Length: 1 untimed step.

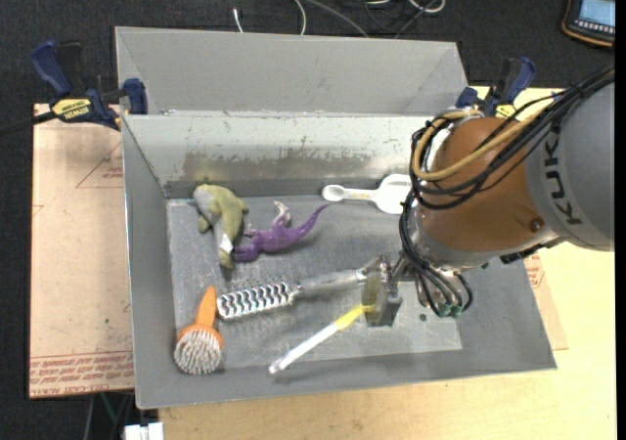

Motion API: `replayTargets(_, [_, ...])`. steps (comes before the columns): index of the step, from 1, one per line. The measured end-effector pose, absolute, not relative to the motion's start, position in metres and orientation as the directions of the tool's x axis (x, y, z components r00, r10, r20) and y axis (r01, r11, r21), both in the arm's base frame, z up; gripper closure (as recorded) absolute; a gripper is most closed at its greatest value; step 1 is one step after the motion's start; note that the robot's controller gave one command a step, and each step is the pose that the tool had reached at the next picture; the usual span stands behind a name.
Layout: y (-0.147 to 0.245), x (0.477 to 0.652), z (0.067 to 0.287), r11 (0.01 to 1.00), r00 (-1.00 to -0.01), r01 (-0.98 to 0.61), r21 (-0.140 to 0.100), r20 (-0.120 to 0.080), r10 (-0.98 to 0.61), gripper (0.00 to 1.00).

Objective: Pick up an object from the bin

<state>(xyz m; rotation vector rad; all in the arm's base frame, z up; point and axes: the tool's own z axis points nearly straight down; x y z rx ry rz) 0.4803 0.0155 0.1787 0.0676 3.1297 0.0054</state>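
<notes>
I have the gripper (380,299) down on the bin (293,150) floor, toward 4 o'clock from the middle. From this angle I cannot tell whether it is spread or closed, nor whether it holds anything.

Two things meet it. A thin stick (311,338), yellow at the near end and white beyond, runs away from it toward 8 o'clock; its yellow tip lies right at the gripper. A hairbrush (256,299) lies toward 9 o'clock, its clear handle ending just beside the gripper and its bristled head near the middle of the floor. I cannot say which of the two the gripper is on.

Well apart, at 8 o'clock by the left wall, lies an orange-handled brush (201,345). At 10 o'clock a purple lizard (279,235) touches a yellow-green toy (220,208). A white spoon (367,196) lies at 1 o'clock against the back wall, near the arm (479,194).
</notes>
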Motion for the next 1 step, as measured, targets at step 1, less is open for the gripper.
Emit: replayTargets(1, [0.0057, 0.4836, 0.292, 0.997, -0.997, 0.075, 0.006, -0.019, 0.075, 1.0])
